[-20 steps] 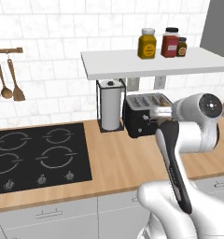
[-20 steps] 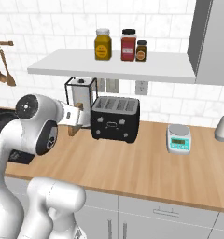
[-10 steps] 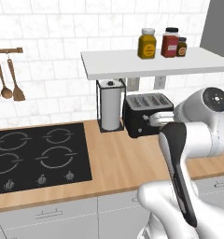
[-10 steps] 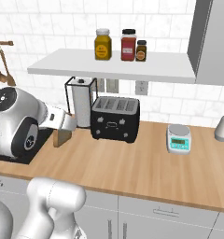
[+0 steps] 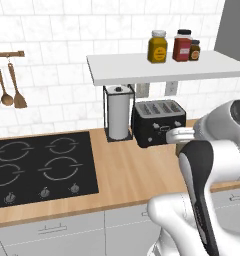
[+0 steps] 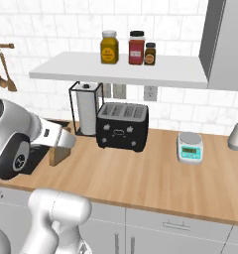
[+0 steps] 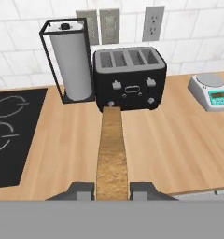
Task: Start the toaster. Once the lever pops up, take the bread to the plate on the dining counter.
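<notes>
Holding bread (image 7: pixel 111 149) edge-on in gripper (image 7: pixel 112 190) | long axis pointing at toaster (image 7: pixel 130 77) | toaster slots empty | toaster near worktop (image 7: pixel 179 140) back edge

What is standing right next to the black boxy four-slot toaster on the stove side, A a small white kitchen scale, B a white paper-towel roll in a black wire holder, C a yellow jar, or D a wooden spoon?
B: in the hand view the white paper-towel roll in its black wire holder stands beside the black boxy four-slot toaster, between it and the black stove; the small white kitchen scale sits on the other side.
</notes>
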